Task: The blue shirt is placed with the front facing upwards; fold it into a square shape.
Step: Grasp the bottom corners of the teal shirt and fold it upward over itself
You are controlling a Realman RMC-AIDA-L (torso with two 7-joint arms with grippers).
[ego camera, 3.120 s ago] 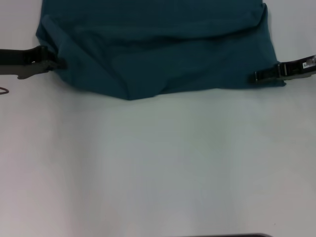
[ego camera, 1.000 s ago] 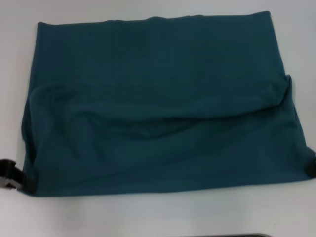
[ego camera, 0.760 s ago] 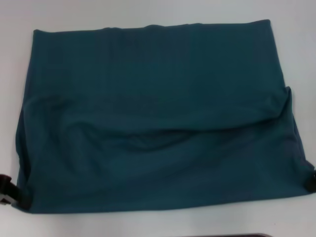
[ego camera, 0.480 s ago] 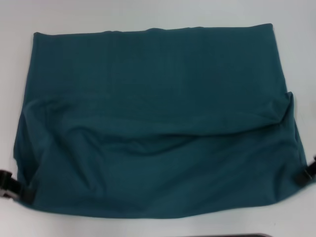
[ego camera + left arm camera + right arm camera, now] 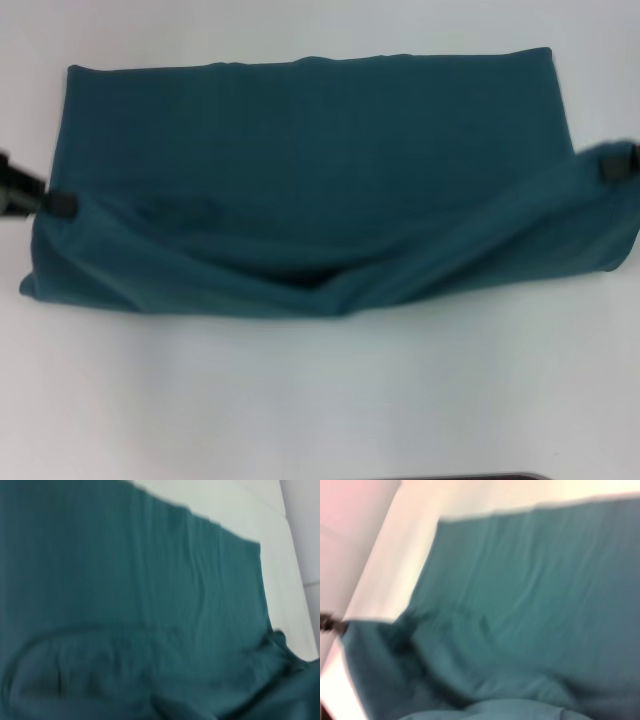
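The blue shirt (image 5: 310, 170) lies as a wide teal band on the white table, plain side up, with no letters showing. My left gripper (image 5: 58, 205) is shut on the shirt's left corner, held up over the cloth at its left edge. At the right edge my right gripper (image 5: 616, 166) is shut on the other corner. The layer between them sags in a long fold (image 5: 320, 275) over the lower layer. Both wrist views are filled by the shirt (image 5: 125, 605), (image 5: 520, 605), and neither shows its own fingers.
The white table (image 5: 320, 390) stretches bare in front of the shirt. A dark strip (image 5: 460, 477) sits at the near edge of the head view. A pale wall or table border (image 5: 350, 530) shows in the right wrist view.
Both grippers have carried the near corners up and toward the far edge. The near hem has lifted off the table, and the shirt's front outline is now a rolled fold farther back.
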